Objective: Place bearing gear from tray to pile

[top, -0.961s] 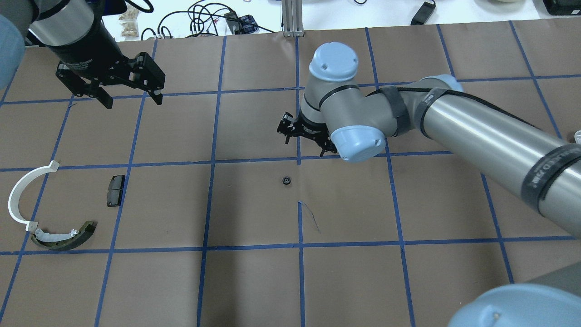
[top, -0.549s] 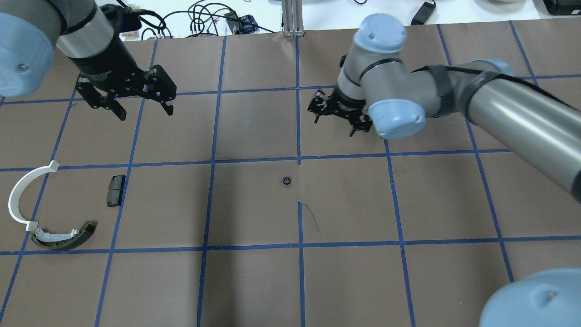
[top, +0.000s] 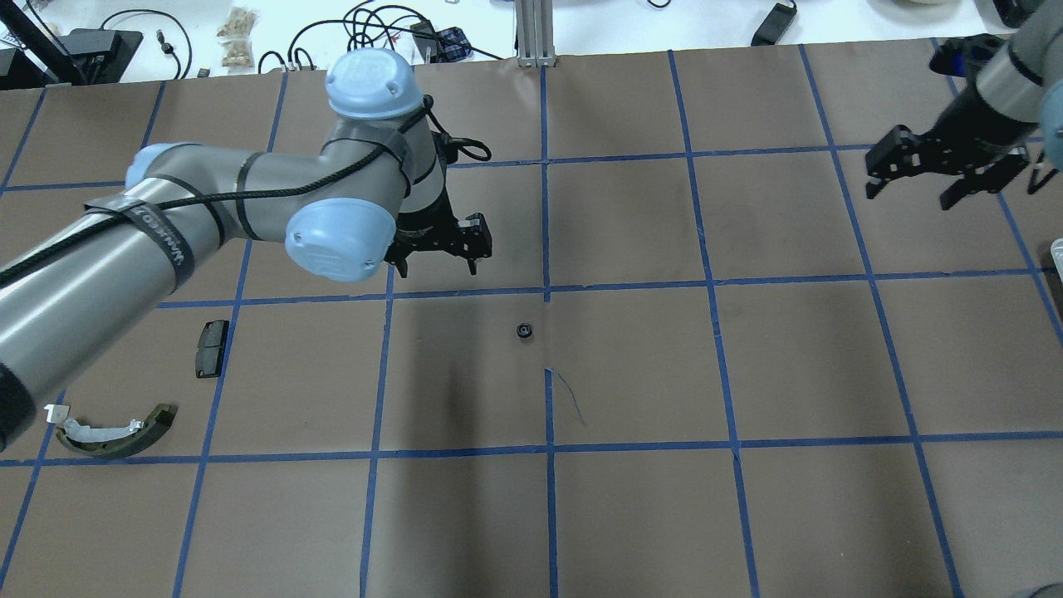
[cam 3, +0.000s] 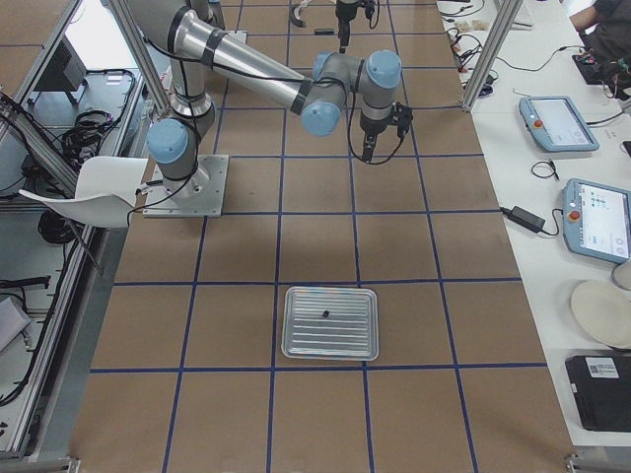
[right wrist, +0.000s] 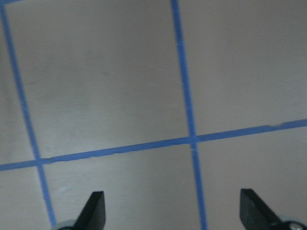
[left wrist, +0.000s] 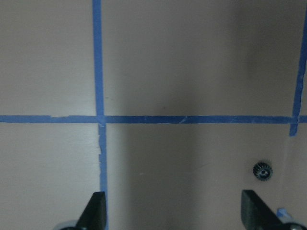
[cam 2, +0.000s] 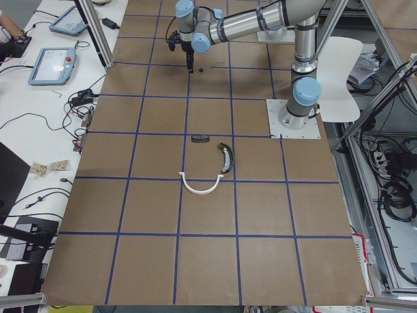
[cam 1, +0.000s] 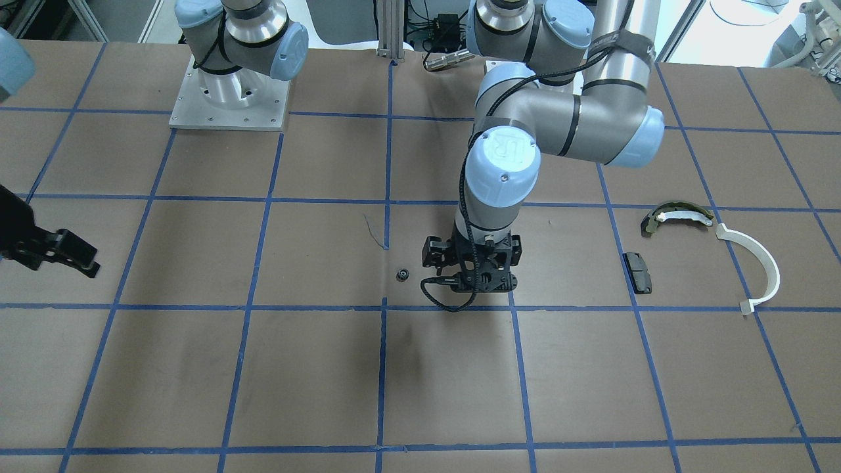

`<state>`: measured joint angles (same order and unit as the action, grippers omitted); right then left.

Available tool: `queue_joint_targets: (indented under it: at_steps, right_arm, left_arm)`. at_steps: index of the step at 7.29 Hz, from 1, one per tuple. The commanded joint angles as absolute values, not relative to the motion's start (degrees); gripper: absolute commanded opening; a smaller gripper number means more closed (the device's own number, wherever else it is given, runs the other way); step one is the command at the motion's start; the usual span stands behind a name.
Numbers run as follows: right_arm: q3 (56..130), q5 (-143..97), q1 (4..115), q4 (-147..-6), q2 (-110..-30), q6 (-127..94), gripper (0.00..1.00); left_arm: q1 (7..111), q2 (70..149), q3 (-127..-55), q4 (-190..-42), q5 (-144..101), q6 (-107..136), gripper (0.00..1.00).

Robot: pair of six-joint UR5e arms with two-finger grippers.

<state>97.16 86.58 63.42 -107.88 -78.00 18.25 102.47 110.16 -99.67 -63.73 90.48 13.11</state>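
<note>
The bearing gear, a small black toothed ring, lies on the brown paper near the table's middle; it also shows in the front view and low right in the left wrist view. My left gripper is open and empty, above the paper just left of and behind the gear. My right gripper is open and empty at the far right. The pile lies at the left: black pad, olive-and-white shoe and white arc, which my left arm mostly hides in the overhead view.
A metal tray with one small dark part in it sits at the table's right end, seen only in the exterior right view. Blue tape lines grid the brown paper. Cables and tablets lie beyond the far edge.
My left arm has swung from the far left in to the middle, close to the gear. My right arm has drawn back from the middle to the far right. The gear has not moved.
</note>
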Motion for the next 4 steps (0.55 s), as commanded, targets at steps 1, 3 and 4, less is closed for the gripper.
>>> queue_joint_targets:
  at_steps: [1,3,4]
  right_arm:
    - [97.5,88.9,50.8,-107.8,-77.8,35.9,1.00]
    - [97.4,88.7,41.2,-108.5,-76.1,40.4,1.00]
    - [96.6,89.6,38.5,-108.8,-73.9,41.4,1.00]
  left_arm:
    - [107.0,115.1,-99.8,-60.7,90.6,16.3,1.00]
    - [110.1,117.9,-100.1,-56.8,90.5,20.9,1.00]
    - [110.6,119.0,-100.3,-56.6,90.6,21.1,0.99]
